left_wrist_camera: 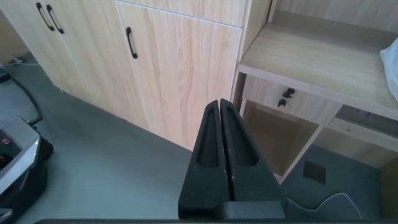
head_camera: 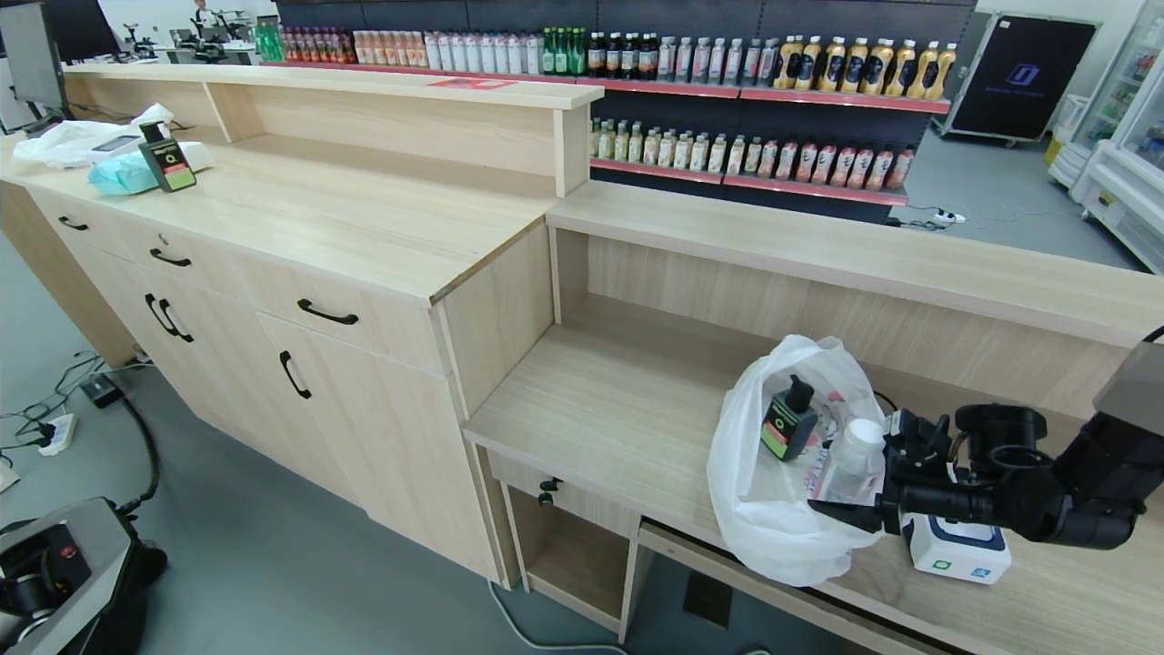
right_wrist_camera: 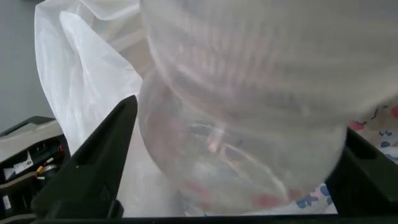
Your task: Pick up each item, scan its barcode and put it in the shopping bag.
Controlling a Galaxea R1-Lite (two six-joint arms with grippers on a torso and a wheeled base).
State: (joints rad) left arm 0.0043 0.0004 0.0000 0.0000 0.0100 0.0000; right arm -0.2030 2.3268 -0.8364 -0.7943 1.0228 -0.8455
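A white plastic shopping bag (head_camera: 759, 518) stands open on the low wooden counter (head_camera: 618, 400). Inside it sits a dark pump bottle (head_camera: 787, 420) beside some printed packaging. My right gripper (head_camera: 859, 480) is opening around a clear bottle with a white cap (head_camera: 857, 444), at the bag's mouth on its right side. In the right wrist view the clear bottle (right_wrist_camera: 249, 124) sits between the dark fingers (right_wrist_camera: 93, 168), with the bag (right_wrist_camera: 81, 81) behind. My left gripper (left_wrist_camera: 220, 107) is shut and empty, low in front of the cabinet doors.
A white and blue box (head_camera: 959, 546) sits on the counter just right of the bag, under my right arm. The higher counter at left carries a dark pump bottle, a teal pack and a white bag. Drink shelves (head_camera: 755, 91) stand behind.
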